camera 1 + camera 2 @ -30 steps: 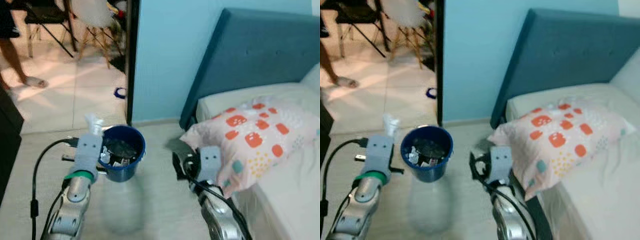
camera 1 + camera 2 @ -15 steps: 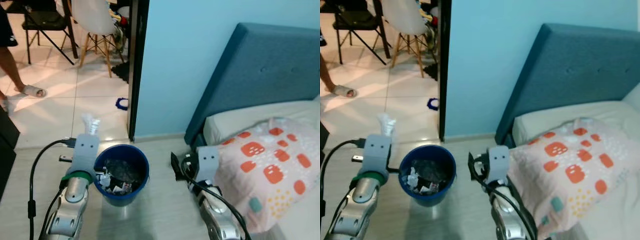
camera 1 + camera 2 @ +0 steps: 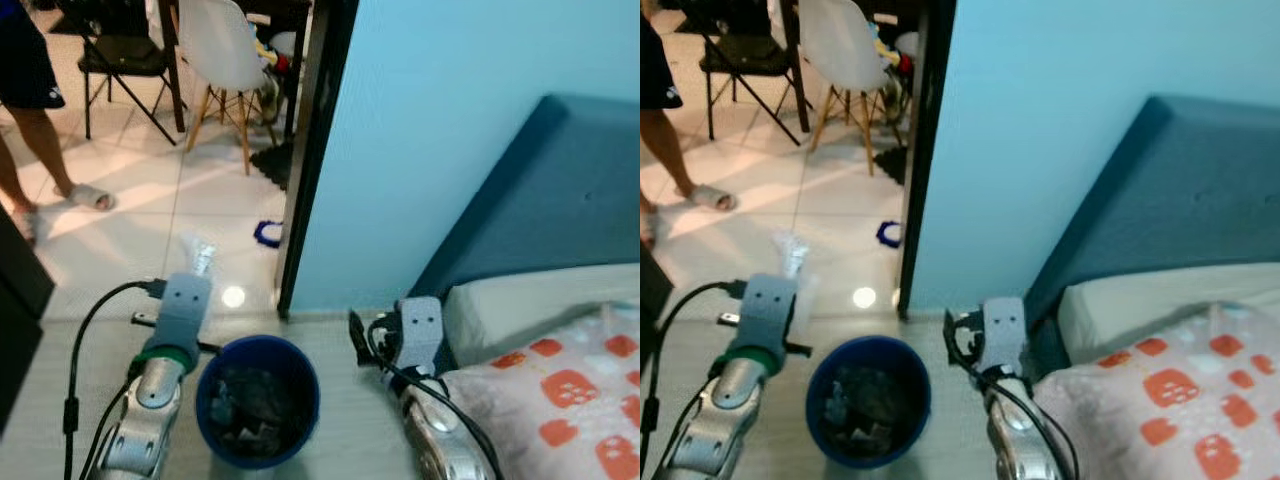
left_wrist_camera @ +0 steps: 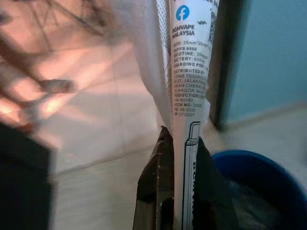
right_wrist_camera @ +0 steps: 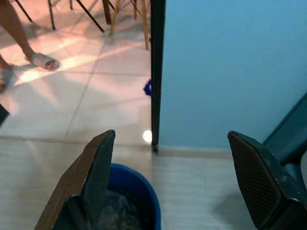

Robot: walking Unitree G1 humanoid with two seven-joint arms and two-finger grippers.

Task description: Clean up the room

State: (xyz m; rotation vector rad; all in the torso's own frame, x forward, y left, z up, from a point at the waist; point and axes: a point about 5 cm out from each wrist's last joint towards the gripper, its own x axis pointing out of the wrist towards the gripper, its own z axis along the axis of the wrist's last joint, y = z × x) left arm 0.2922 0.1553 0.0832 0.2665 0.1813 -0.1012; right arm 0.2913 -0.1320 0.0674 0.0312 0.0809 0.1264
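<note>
Left wrist view: the left gripper (image 4: pixel 178 143) has its two black fingers (image 4: pixel 156 177) pressed together on a thin white wrapper (image 4: pixel 189 72) with printed text, which stands up past the fingertips. Just beside the gripper, on its inner side and lower, is the blue bin (image 3: pixel 258 408), holding dark trash; its rim (image 4: pixel 259 167) also appears close to the fingers. In the head views the wrapper (image 3: pixel 197 256) sticks up above the left gripper (image 3: pixel 192 270), not over the bin's mouth but to its outer side.

The right gripper (image 5: pixel 180 158) is wide open and holds nothing; between its fingers (image 5: pixel 98 177) one sees the bin's far edge (image 5: pixel 136 191), the door frame (image 5: pixel 157 72) and the light blue wall (image 5: pixel 230 67). The pillow (image 3: pixel 565 400) with orange patches lies on the bed beside the right arm.

Compared with one second ago, the whole picture has shifted: the bin is now lower and nearer, the pillow is mostly out at the edge, and more of the tiled room shows, with a white chair (image 3: pixel 225 45) and a person's leg (image 3: pixel 25 130). The left gripper still pinches the wrapper as before.
</note>
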